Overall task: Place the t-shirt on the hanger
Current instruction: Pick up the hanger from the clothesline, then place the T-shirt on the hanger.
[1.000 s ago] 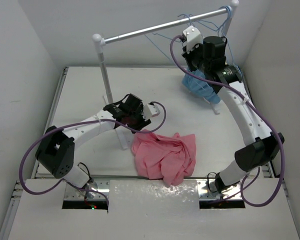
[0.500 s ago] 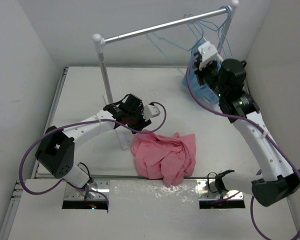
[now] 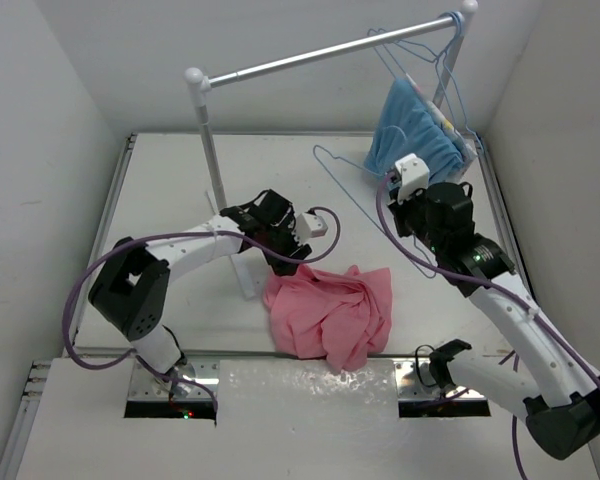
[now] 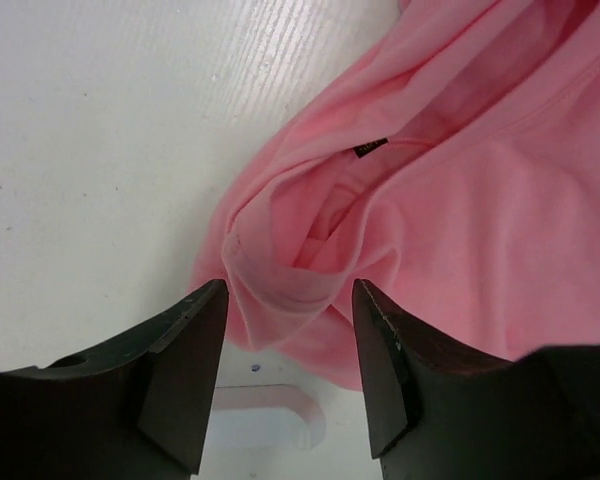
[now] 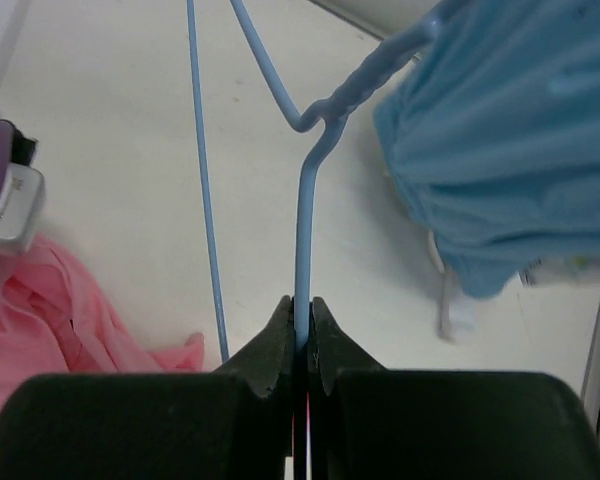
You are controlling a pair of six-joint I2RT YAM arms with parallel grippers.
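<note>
Blue hanger (image 5: pixel 302 220) pinched tight in the right pincer (image 5: pixel 301 322).

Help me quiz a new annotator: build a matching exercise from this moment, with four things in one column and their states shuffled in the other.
Things:
1. t-shirt
2. hanger
3. left gripper
4. light-blue garment

States:
a. hanging at the rail
b. open over pink fabric
c. crumpled on the table
d. pinched by the right gripper

Pairs: 1-c, 2-d, 3-b, 4-a
</note>
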